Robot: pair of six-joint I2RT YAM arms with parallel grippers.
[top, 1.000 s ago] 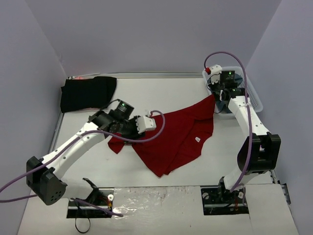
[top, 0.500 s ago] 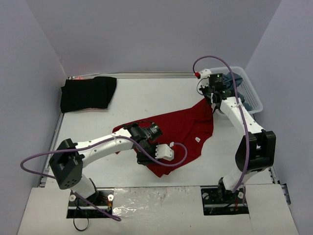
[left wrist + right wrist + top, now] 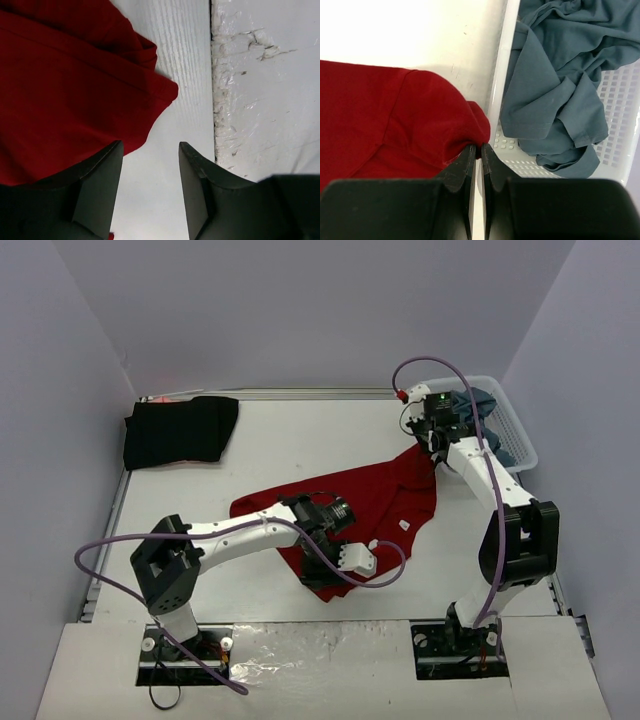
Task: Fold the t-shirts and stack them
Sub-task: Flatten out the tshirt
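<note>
A dark red t-shirt [image 3: 380, 505] lies spread and rumpled mid-table. My right gripper [image 3: 437, 448] is shut on its far right corner, next to the basket; the wrist view shows the red cloth [image 3: 395, 120] pinched between the closed fingertips of that gripper [image 3: 478, 147]. My left gripper [image 3: 325, 580] hovers at the shirt's near corner, open with nothing between its fingers. In the left wrist view that gripper [image 3: 150, 145] frames bare table, with the red hem [image 3: 65, 90] under the left finger. A black t-shirt [image 3: 180, 430] lies folded at the back left. Slate blue-grey t-shirts [image 3: 560, 85] fill the basket.
The white lattice basket [image 3: 522, 448] stands at the back right, its rim [image 3: 501, 75] just beside the right gripper. A rough taped strip [image 3: 260, 75] runs along the table's front edge near the left gripper. Purple cables loop off both arms.
My left arm has swung from the shirt's left edge round to its near corner at the front. The right gripper has shifted slightly left, still pinching the far corner.
</note>
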